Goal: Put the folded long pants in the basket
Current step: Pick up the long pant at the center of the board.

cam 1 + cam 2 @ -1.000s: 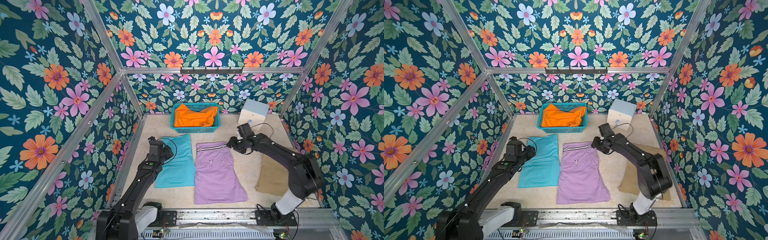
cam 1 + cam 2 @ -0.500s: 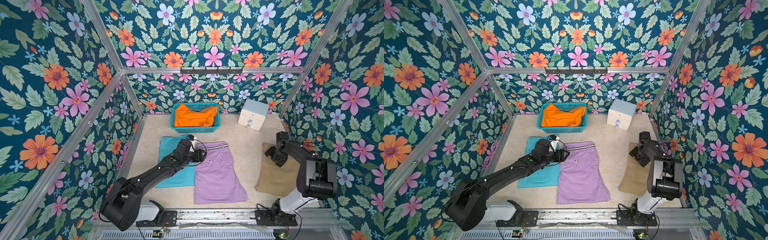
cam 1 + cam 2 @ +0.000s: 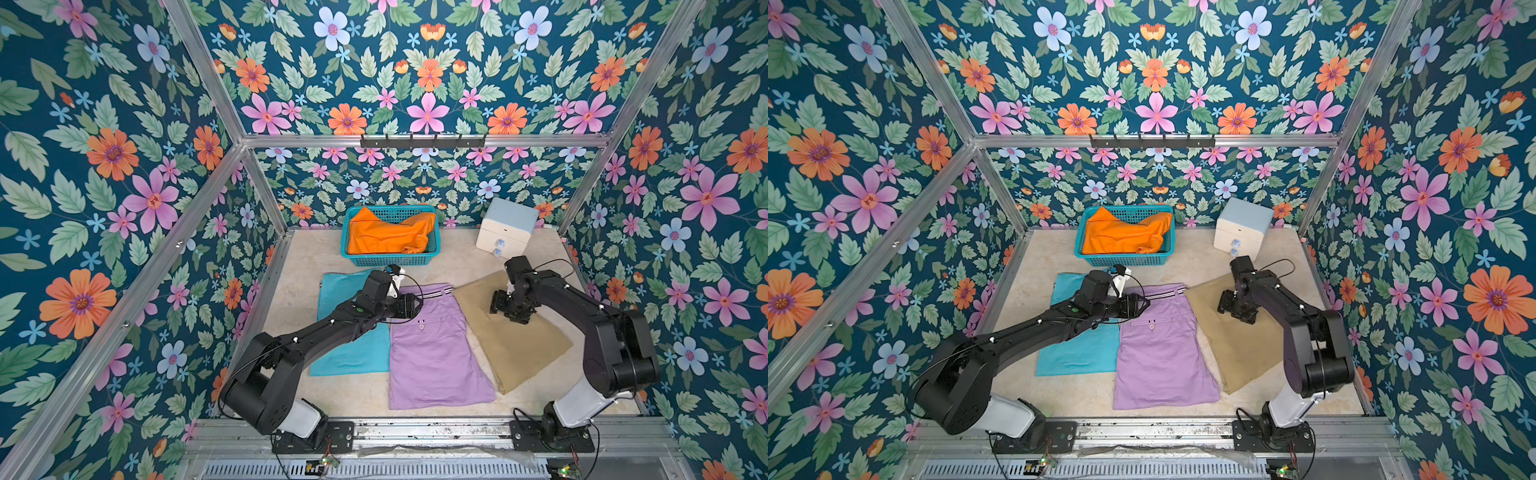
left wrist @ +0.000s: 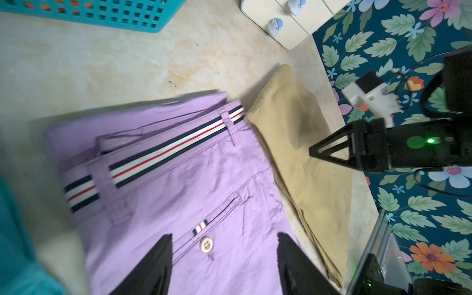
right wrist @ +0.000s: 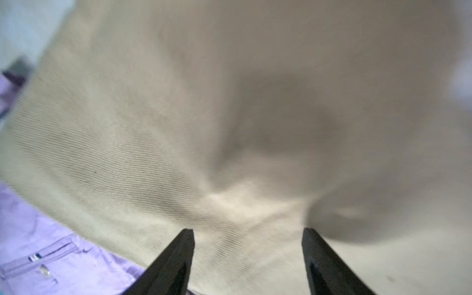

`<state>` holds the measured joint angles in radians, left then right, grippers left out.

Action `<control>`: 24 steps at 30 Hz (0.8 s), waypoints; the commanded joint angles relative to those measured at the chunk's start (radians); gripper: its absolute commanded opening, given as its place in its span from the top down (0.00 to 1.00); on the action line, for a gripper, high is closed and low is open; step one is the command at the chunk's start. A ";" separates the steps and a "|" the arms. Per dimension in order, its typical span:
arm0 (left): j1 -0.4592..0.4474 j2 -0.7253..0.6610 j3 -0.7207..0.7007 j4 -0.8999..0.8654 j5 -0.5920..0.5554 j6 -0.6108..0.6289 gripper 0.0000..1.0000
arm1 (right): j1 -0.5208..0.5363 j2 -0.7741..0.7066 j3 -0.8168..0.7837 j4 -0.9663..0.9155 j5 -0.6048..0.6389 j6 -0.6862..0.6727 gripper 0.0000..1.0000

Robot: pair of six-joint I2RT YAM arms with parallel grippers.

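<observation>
The teal basket (image 3: 390,261) (image 3: 1125,261) stands at the back with orange folded pants (image 3: 386,237) (image 3: 1121,237) inside. Turquoise pants (image 3: 345,351) (image 3: 1077,353), lilac pants (image 3: 436,361) (image 3: 1163,365) and tan pants (image 3: 528,353) (image 3: 1246,353) lie flat side by side in front of it. My left gripper (image 3: 412,306) (image 4: 223,235) hovers open over the lilac pants (image 4: 178,178) near the buttoned pocket. My right gripper (image 3: 505,308) (image 5: 247,229) hangs open just above the tan pants (image 5: 229,102). Neither holds anything.
A white-and-blue drawer box (image 3: 505,228) (image 4: 281,25) stands at the back right, close behind the right arm. Flowered walls enclose the beige floor (image 3: 307,266) on three sides. The basket wall (image 4: 115,15) is a short way beyond the lilac waistband.
My left gripper swung from the turquoise pants' left side to the lilac waistband. My right gripper went right from the lilac waistband to the tan pants, then moved left with them, and they now lie further left and turned.
</observation>
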<state>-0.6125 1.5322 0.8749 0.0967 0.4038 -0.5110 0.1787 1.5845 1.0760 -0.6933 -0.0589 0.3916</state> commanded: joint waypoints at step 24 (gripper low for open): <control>-0.224 0.814 0.882 -0.212 0.085 0.172 0.46 | -0.252 -0.794 -0.754 0.027 -0.157 0.517 0.17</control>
<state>-0.8261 2.3310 1.7432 -0.0772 0.5114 -0.3363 -0.0742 0.7952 0.3607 -0.7021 -0.1783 0.8516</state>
